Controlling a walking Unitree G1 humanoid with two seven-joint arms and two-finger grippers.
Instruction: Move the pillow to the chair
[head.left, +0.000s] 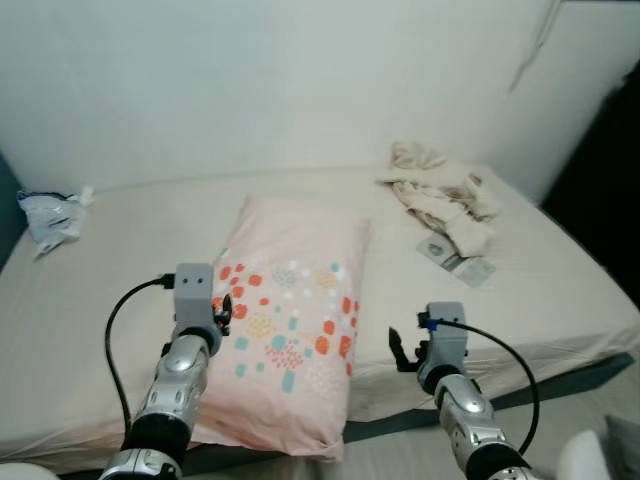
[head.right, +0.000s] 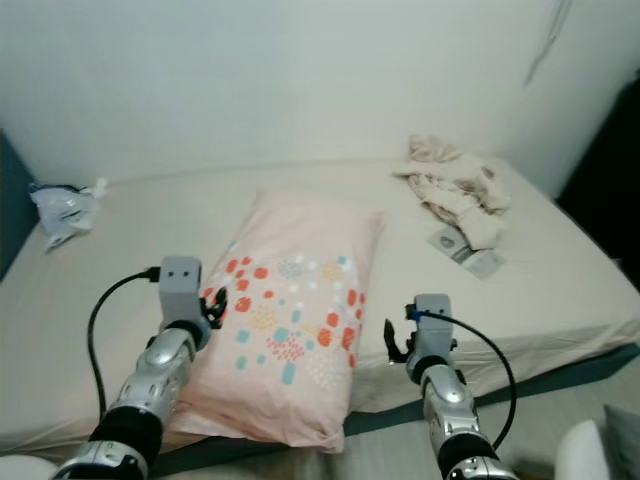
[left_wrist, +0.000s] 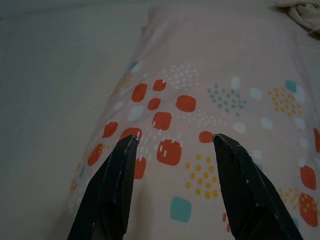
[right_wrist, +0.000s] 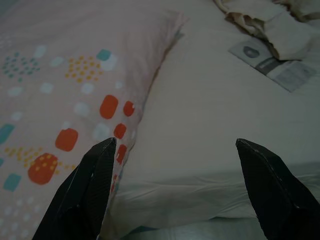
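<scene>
Our left claw (left_wrist: 172, 150) hovers with its fingers apart just above the near left part of the pillow (head.left: 295, 320), holding nothing. We see our right claw (right_wrist: 175, 155), fingers spread wide and empty, over the front edge of the bed (head.left: 560, 300), just to the right of the pillow's near right corner.

We find the pillow, pale pink with orange, teal and yellow spots, lying lengthwise in the middle of the bed, its near end hanging over the front edge. Bare sheet lies open on both sides of it. Farther right, near the wall, we see a crumpled beige cloth (head.left: 440, 195) with a small printed packet (head.left: 457, 258) just in front of it. A crinkled plastic bag (head.left: 48, 215) sits at the far left of the bed.
</scene>
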